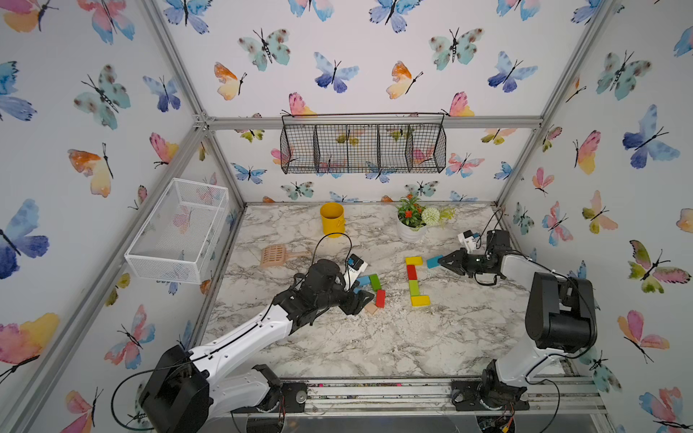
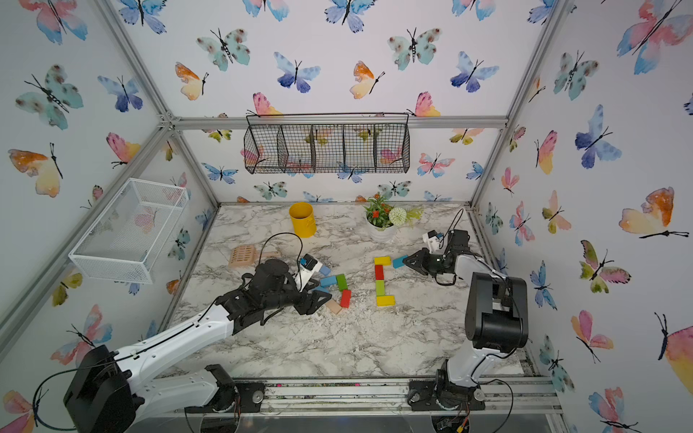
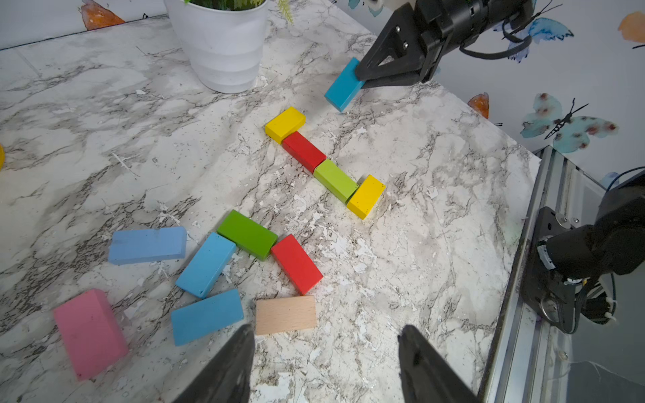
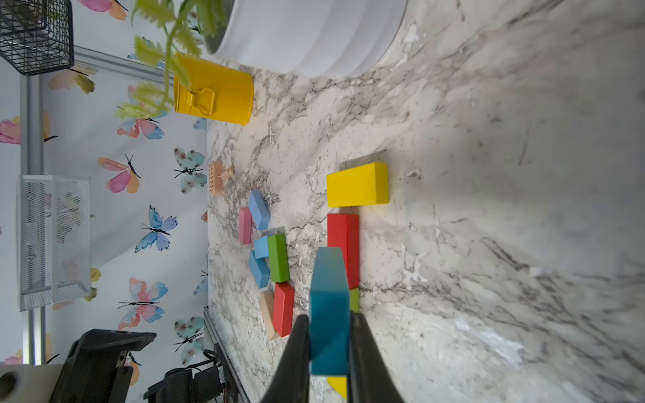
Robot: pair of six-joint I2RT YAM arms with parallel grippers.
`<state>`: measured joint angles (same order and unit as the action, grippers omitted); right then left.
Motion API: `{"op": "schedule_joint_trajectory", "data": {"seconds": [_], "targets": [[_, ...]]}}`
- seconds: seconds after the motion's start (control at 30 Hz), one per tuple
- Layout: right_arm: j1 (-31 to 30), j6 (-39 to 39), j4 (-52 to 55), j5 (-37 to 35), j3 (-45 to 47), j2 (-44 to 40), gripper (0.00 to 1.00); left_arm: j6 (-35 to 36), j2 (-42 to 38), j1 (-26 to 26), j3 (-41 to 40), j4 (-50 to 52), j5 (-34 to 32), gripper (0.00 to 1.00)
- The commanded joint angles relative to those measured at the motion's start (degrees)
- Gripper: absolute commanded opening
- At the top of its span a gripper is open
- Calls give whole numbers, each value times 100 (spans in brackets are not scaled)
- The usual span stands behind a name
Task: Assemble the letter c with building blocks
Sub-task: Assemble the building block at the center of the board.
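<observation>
The right claw [image 4: 329, 316] is clamped on one end of the teal block [image 4: 330, 279]. The block juts past the tips, tilted and well above the bench [image 3: 419, 244], close beside the upper yellow block [image 3: 285, 124]. The left claw [image 3: 326, 329] stands wide apart and empty, high over the bench, with the tan block [image 3: 286, 314] near its tips.

As I judge it, the teal block is pinched at its end only, so it may swivel on touchdown. It could also shove the upper yellow block and break the line it heads: red block [image 3: 303, 151], light green block [image 3: 335, 179], lower yellow block [image 3: 365, 195]. The left claw could also nudge the spares.

There are twelve blocks in all: four laid in the letter, one carried, seven loose. The loose ones are the tan block, pink block [image 3: 90, 333], pale blue block [image 3: 147, 245], one blue block [image 3: 206, 263], another blue block [image 3: 206, 315], dark green block [image 3: 247, 234] and second red block [image 3: 296, 263].
</observation>
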<state>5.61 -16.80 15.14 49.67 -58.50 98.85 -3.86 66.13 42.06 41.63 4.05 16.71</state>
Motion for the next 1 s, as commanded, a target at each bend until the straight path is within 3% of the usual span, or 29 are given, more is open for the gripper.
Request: {"op": "schedule_joint_trajectory", "data": {"seconds": [0.0, 0.23, 0.97], "targets": [[35, 255, 165, -274, -299, 262, 10, -49, 13, -23, 38, -95, -49, 67], [73, 186, 7, -101, -721, 811, 11, -45, 202, -14, 124, -58, -60, 66], [81, 113, -571, 245, -899, 1676, 13, -39, 383, -14, 206, -26, -19, 67]]}}
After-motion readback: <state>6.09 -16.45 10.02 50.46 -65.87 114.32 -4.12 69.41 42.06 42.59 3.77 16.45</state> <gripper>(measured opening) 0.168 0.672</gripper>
